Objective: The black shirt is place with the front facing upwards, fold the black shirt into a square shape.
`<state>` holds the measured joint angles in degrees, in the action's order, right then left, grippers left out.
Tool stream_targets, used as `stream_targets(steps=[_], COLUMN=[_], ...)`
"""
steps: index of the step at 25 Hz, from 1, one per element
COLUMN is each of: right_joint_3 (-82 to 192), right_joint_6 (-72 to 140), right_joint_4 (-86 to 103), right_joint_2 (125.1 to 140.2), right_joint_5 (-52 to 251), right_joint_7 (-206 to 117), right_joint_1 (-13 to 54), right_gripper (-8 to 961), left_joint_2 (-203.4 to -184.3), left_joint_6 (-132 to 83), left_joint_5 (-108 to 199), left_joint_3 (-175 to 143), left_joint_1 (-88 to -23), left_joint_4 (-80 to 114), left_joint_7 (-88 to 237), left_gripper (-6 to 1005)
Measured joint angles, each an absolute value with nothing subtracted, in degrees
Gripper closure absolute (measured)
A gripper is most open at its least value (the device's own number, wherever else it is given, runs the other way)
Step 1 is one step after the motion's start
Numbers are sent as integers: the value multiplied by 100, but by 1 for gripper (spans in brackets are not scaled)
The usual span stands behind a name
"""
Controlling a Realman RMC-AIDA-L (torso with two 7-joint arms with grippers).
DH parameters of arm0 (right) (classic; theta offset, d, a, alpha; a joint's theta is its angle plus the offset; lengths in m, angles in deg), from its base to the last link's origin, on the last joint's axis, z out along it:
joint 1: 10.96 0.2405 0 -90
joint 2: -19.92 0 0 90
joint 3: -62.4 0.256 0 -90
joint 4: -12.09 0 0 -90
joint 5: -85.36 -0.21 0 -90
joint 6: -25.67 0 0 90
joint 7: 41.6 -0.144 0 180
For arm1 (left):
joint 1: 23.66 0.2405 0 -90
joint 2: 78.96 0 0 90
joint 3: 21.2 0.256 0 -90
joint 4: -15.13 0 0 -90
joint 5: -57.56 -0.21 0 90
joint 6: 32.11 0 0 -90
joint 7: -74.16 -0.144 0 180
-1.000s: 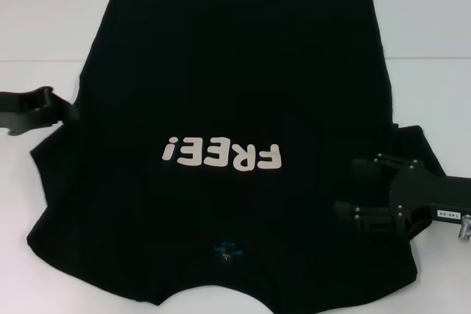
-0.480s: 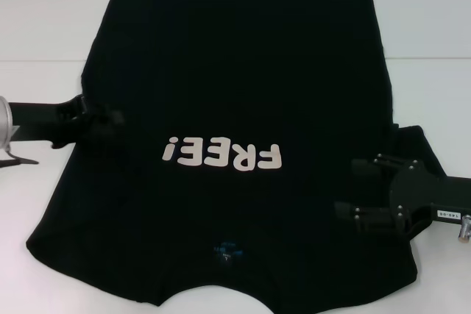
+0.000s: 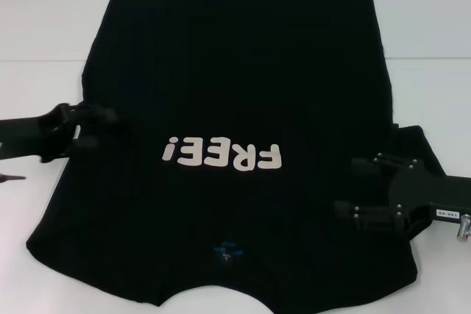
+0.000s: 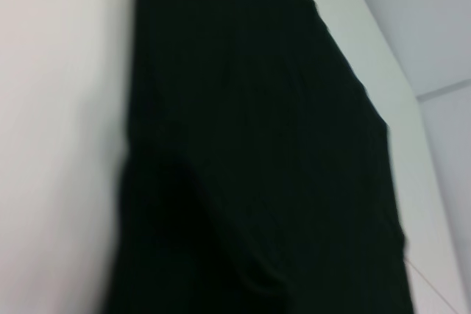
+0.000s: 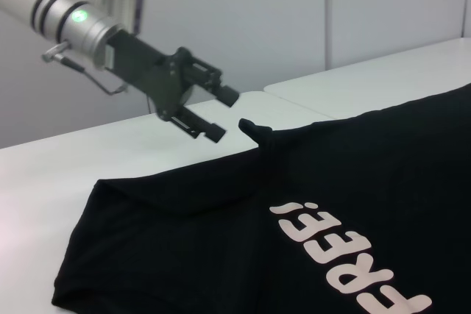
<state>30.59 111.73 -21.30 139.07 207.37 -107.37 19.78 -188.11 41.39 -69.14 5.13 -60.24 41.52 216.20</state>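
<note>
The black shirt (image 3: 235, 86) lies spread flat on the white table, front up, with the cream "FREE!" letters (image 3: 222, 156) and a small blue neck label (image 3: 224, 252) near me. My left gripper (image 3: 107, 129) is open at the shirt's left edge, fingertips just over the cloth. The right wrist view shows it (image 5: 223, 114) open, beside a small raised peak of cloth (image 5: 254, 129), holding nothing. My right gripper (image 3: 346, 185) is open over the shirt's right sleeve area. The left wrist view shows only the shirt (image 4: 257, 145) on the table.
The white table (image 3: 44, 34) has a seam line (image 3: 37, 60) running across behind the left arm. Bare table lies left and right of the shirt. A pale wall (image 5: 257, 20) stands behind the table in the right wrist view.
My left gripper has moved right from off the shirt onto its left edge and dropped slightly. The right gripper has not moved; the shirt's left sleeve has been folded in.
</note>
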Motion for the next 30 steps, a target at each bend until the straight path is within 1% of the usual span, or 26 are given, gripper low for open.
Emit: stream_targets(steps=[2,4,7,10,14,17,20,25,26,28,30], right_joint_3=[3071,3080,3091,3092,3086,3093,3094,3098,3101,3115,3140], right_joint_6=[11153,11129,11096,11088,11091,11098,11097,11096,11095,11091,11075], right_joint_4=[-2130,-2130,-2130,-2130,-2130,-2130,-2130,-2122,-2121,-2123,-2125], right_joint_2=[13909,13910,13915,13922,13926,13927,13928,13928,13928,13928,13915], right_joint_5=[20737,20738,20739,20737,20734,20734,20735,20741,20742,20741,20738], right_joint_7=[-10748,-10751,-10758,-10760,-10761,-10761,-10761,-10761,-10761,-10766,-10839], right_joint_1=[1970,1959,1952,1952,1942,1929,1919,1910,1910,1909,1909], right_gripper=[25,25,25,26,26,26,26,25,25,25,25], left_joint_2=[-18820,-18856,-18980,-19147,-19359,-19476,-19547,-19555,-19477,-19393,-19243], left_joint_6=[3893,3656,3235,2920,2438,2237,2265,2984,3527,3882,4479], left_joint_5=[-6913,-6900,-6882,-6876,-6821,-6802,-6619,-5905,-5753,-5752,-5763], left_joint_3=[511,504,493,499,497,501,488,488,511,527,557], left_joint_1=[-5894,-5835,-5841,-5954,-6204,-6425,-6552,-6492,-6375,-6285,-6106], left_joint_4=[4217,4227,4220,4216,4185,4183,4198,4166,4198,4220,4228], left_joint_7=[21550,21536,21458,21300,21133,21014,20795,19993,19670,19444,18886], left_gripper=[371,346,309,272,275,275,274,272,272,271,271])
